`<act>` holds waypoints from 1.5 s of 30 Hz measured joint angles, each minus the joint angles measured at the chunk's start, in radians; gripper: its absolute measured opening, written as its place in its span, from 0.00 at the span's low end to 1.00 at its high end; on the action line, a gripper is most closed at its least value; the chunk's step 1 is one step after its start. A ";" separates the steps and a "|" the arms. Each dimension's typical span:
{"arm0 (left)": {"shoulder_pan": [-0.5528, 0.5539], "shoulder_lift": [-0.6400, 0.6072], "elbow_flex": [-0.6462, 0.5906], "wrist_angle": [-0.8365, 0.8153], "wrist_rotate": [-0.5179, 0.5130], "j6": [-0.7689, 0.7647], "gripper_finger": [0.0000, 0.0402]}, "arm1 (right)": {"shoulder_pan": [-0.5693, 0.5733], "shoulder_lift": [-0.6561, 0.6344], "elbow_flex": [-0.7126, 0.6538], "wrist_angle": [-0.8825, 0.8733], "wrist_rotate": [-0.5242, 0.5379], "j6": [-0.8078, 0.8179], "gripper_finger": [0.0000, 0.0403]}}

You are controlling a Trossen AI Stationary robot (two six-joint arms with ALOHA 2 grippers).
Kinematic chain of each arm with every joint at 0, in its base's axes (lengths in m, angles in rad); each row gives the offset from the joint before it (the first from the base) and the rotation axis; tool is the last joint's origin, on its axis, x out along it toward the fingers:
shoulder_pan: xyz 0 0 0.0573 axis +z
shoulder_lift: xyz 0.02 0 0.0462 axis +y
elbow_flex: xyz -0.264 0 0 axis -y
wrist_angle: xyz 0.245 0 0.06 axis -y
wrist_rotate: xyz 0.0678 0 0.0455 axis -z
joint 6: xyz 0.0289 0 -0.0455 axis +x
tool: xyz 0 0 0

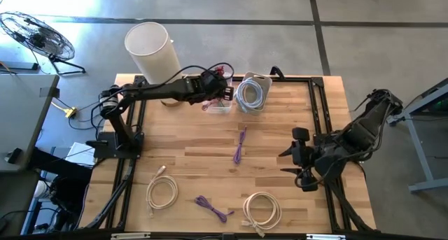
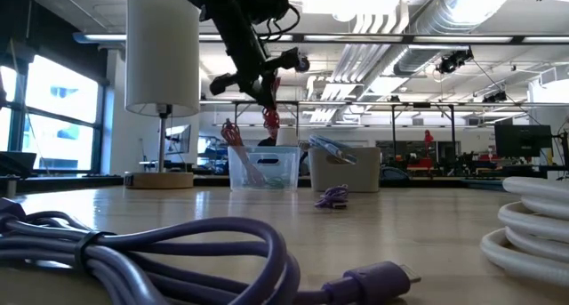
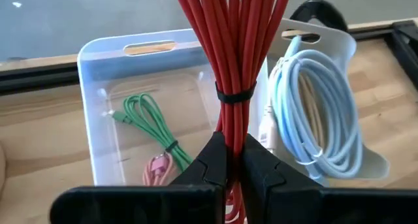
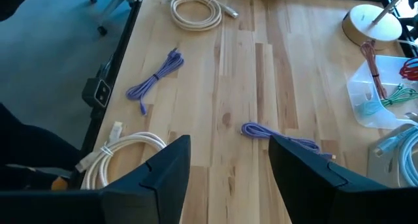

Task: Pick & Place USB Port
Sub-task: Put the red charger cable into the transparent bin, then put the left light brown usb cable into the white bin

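Wooden plank table point(image 1: 210, 156) | left gripper point(image 3: 234, 160) clamped on red cable bundle point(image 3: 232, 48) above clear plastic bin point(image 3: 98, 61) | right gripper point(image 4: 230, 162) parted, idle at table's right side

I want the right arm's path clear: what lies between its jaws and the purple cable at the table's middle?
In the high view, only bare wood lies between the right gripper and the purple cable.

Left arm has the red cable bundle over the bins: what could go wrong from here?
1. The left gripper, shut on the bundled red cable, hangs near the clear plastic bin's edge beside the white bin; a release might land it wrong.
2. Long loops may drape over the rim.
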 joint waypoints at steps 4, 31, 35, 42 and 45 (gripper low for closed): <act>-0.001 0.002 0.000 -0.018 -0.010 0.005 0.03 | 0.011 0.000 0.000 0.000 0.025 0.004 0.49; 0.037 0.085 0.000 0.061 0.118 0.203 0.23 | 0.019 0.000 0.000 -0.021 0.043 0.023 0.49; 0.037 0.085 0.000 0.171 0.210 0.303 0.29 | 0.019 0.000 0.000 -0.021 0.045 0.023 0.49; 0.002 0.025 0.001 0.370 0.574 0.606 0.31 | 0.019 -0.002 0.000 -0.022 0.077 0.022 0.49; -0.050 -0.023 0.001 0.375 0.646 0.693 0.31 | 0.012 -0.007 0.000 -0.022 0.078 0.020 0.49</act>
